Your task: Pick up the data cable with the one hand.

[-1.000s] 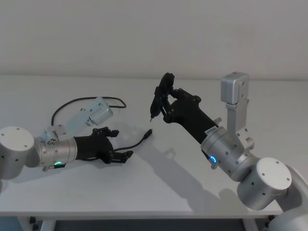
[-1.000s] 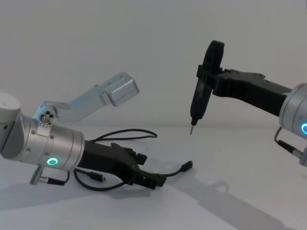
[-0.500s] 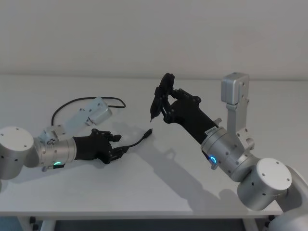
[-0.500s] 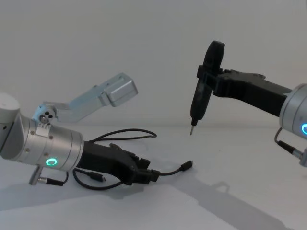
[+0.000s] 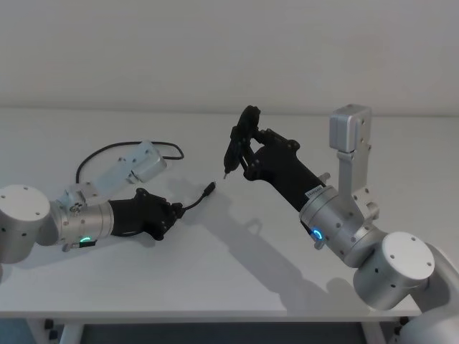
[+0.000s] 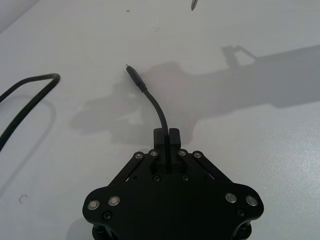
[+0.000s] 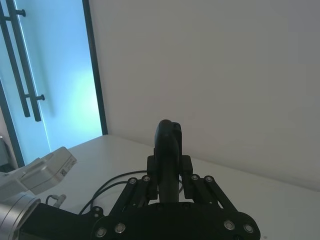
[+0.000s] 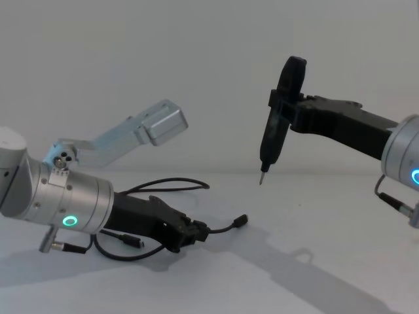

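1. Cable (image 5: 195, 202) is pinched near one end between the fingers (image 6: 160, 136) of the left gripper (image 5: 172, 212). We see both tips pressed onto it with no gap left.
2. Ahead of the fingertips a short length arcs out to the plug (image 6: 133, 76). It seems to hang just off the table (image 5: 237, 279), since its shadow lies apart from it. We judge that a grip this close to the end leaves only a short stub to swing about.
3. Behind the fingers the rest of the cable trails back under the wrist and loops round the far side of the arm, resting on the table. By our reading the hold is made but the lift has barely begun.
4. We see the left gripper lying low and nearly flat, its fingers pointing forward along the surface. That suits a thin cord lying flat.
5. The right gripper (image 8: 285, 110) is well apart from the left fingers, above and beyond them. Its fingers are closed on the tool (image 8: 272, 140), which is held upright with its tip pointing down, clear of the table. We take this arm as parked out of the way.
6. The table is plain matte white and bare around the fingers. A blank pale wall (image 5: 215, 50) stands behind, and the right wrist view shows a glass door (image 7: 50, 75) with dark bar handles.
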